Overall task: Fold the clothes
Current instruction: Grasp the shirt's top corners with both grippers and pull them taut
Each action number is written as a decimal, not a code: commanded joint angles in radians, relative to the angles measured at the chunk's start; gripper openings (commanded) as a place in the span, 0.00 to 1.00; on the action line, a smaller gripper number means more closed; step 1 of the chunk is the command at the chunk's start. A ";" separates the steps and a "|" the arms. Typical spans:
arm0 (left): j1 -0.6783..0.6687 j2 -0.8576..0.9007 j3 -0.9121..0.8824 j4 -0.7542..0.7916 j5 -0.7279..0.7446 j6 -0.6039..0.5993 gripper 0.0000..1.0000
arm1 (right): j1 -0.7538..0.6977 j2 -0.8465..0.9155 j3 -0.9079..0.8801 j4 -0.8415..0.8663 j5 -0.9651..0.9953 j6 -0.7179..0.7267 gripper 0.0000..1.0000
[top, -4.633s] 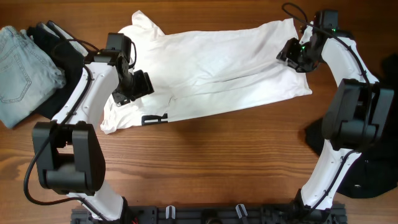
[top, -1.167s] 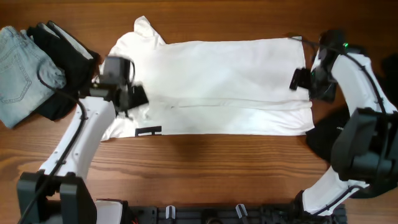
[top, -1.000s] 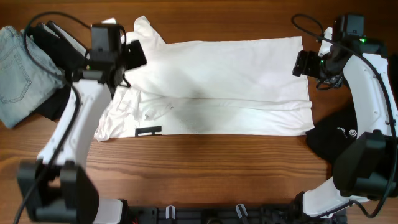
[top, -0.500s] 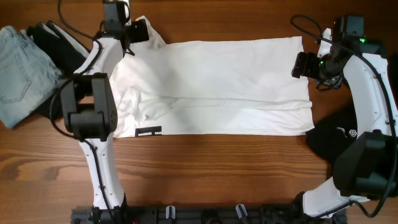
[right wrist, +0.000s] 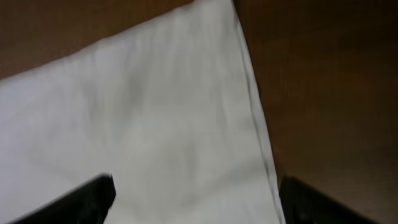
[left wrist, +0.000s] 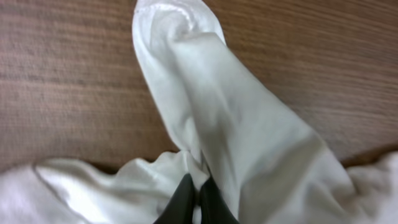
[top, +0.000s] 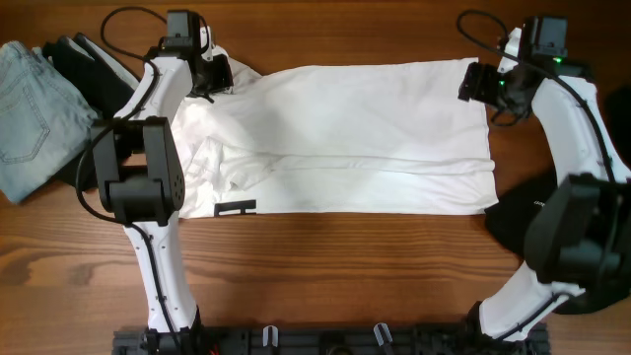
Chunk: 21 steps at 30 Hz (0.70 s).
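Note:
The clothes here are chiefly a white T-shirt (top: pixel 345 128), spread flat across the wooden table with a black print (top: pixel 235 208) at its near left edge. My left gripper (top: pixel 212 71) is at the shirt's far left corner, by the sleeve (top: pixel 233 44). In the left wrist view it (left wrist: pixel 196 185) is shut, with a fold of white cloth pinched at the base of the sleeve (left wrist: pixel 205 93). My right gripper (top: pixel 475 83) hovers open over the far right corner. In the right wrist view its fingers straddle the shirt's edge (right wrist: pixel 196 190).
Folded blue jeans (top: pixel 25 108) and dark garments (top: pixel 99 84) lie piled at the left edge. A black garment with a small white logo (top: pixel 540 212) lies at the right, under the right arm. Bare wood (top: pixel 325 266) runs along the table's near side.
The left arm swung from the shirt's near left side to the far sleeve, and its gripper has just shut on the cloth. The right gripper shifted slightly towards the far right corner and stayed open.

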State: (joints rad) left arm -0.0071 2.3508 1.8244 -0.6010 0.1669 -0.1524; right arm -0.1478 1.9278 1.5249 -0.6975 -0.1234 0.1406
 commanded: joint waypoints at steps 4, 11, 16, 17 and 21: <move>-0.001 -0.060 -0.006 -0.154 0.053 -0.039 0.04 | -0.008 0.205 0.012 0.458 0.019 0.124 0.91; -0.001 -0.060 -0.006 -0.171 0.053 -0.039 0.04 | -0.007 0.407 0.012 0.684 0.022 0.212 0.82; -0.001 -0.060 -0.006 -0.171 0.053 -0.039 0.04 | -0.007 0.431 0.012 0.670 0.022 0.229 0.15; -0.001 -0.060 -0.006 -0.172 0.053 -0.039 0.04 | -0.008 0.431 0.012 0.668 0.022 0.230 0.05; 0.003 -0.069 -0.005 -0.178 0.053 -0.039 0.04 | -0.011 0.407 0.012 0.605 0.084 0.269 0.05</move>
State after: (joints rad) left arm -0.0074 2.3245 1.8240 -0.7753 0.2077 -0.1783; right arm -0.1543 2.3138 1.5410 -0.0288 -0.1032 0.3676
